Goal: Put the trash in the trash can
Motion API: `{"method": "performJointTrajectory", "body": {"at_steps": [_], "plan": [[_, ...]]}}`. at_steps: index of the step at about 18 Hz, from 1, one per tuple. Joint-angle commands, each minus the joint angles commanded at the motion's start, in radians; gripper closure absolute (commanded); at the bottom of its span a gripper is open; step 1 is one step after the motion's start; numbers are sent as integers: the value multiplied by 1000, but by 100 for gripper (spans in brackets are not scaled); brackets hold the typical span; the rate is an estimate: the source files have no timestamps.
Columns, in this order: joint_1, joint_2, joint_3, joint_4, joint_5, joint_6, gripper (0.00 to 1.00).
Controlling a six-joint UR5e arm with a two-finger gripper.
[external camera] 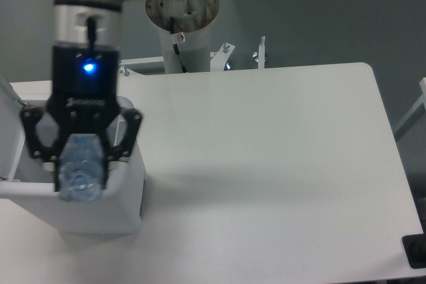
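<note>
Over the open trash can (pixel 130 184) your gripper (pixel 80 164) hangs with its jaws clamped on the crushed bottle (pixel 80 171), cap end facing the camera, so letting go should drop it inside. You have nothing blocking the mouth; the lid (pixel 5 94) stands up at the left, and the table (pixel 279 164) lies beyond.

Robot lab bench — a test cell, not a home or shop.

A bare white table (pixel 279 164) stands against a plain grey wall (pixel 319 11), with the arm's white pedestal base (pixel 183 38) bolted on metal brackets (pixel 239 54) at the table's far edge — and a blue status light (pixel 87 68) glows on the black tool body.
</note>
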Motion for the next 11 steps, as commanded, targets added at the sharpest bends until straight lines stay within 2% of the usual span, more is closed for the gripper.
{"method": "performJointTrajectory", "body": {"at_steps": [1,2,3,4,8,11], "plan": [[-2,5,-11,0,0,2,38],[-2,5,-12,0,0,2,24],[-2,5,-11,-2,0,5,5],[-2,6,-9,-2,0,15,0],[15,5,0,-2,6,46,0],[93,29,9,-3,6,80,0]]}}
